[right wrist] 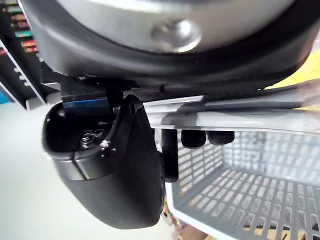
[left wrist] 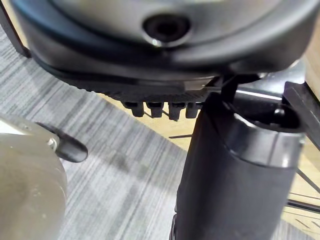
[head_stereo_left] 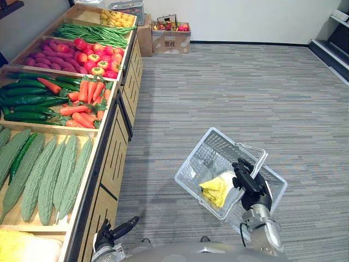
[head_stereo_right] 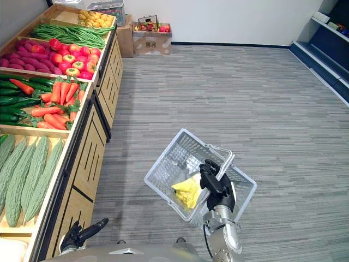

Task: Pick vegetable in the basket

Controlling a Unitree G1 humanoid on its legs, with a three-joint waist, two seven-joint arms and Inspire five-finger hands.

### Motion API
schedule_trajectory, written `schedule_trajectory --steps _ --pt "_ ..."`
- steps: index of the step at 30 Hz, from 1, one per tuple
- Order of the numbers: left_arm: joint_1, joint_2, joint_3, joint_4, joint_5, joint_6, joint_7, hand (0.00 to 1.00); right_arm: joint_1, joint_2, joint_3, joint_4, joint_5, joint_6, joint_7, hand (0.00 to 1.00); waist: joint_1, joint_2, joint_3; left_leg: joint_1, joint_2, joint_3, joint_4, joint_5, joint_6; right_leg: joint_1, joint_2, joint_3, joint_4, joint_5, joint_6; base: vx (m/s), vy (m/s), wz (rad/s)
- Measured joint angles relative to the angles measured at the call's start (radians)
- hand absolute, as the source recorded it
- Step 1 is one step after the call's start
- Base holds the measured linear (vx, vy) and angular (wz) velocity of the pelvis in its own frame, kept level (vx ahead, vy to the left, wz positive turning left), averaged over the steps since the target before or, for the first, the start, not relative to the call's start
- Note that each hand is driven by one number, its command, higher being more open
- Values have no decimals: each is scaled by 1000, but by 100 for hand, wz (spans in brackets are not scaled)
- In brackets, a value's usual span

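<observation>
My right hand (head_stereo_left: 250, 183) is shut on the handle of a pale grey plastic basket (head_stereo_left: 199, 159), which hangs tilted above the carpet; in the right wrist view the handle bars (right wrist: 235, 117) run under its curled fingers (right wrist: 207, 138). A yellow item (head_stereo_left: 217, 189) lies inside the basket. On the wooden produce stand (head_stereo_left: 109, 155) to my left lie bitter gourds (head_stereo_left: 50, 173), carrots (head_stereo_left: 86, 99) and cucumbers (head_stereo_left: 26, 101). My left hand (head_stereo_left: 112, 231) hangs low beside the stand's front, open and holding nothing.
Farther back the stand holds apples (head_stereo_left: 99, 57), green beans (head_stereo_left: 95, 34) and yellow fruit (head_stereo_left: 115, 18). A cardboard box (head_stereo_left: 171, 38) of fruit stands at the far wall. A dark shelf unit (head_stereo_left: 334, 48) edges the right side. Grey carpet (head_stereo_left: 234, 93) spreads between.
</observation>
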Motion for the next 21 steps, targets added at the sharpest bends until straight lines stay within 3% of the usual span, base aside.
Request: schedule_trajectory --steps 7,11,21 --pt "23 6 -2 -7 0 1 -27 100 11 4 -64 1 0 3 0 0 0 4 -5 -36 7 18 -4 -7 0 -35 -1 -13 -9 -1 0 39 0 -2" --pt "39 7 -11 -33 3 2 -58 100 29 18 -148 1 -1 3 -1 0 3 3 -6 -32 22 35 -25 -8 -2 -31 -9 -69 -22 4 7 88 -3 1" --pt "65 25 -82 -85 8 1 -86 100 39 44 -162 1 -39 20 -1 0 0 5 -24 24 35 120 -42 -7 -10 -7 -9 -136 -17 51 28 66 22 -7"
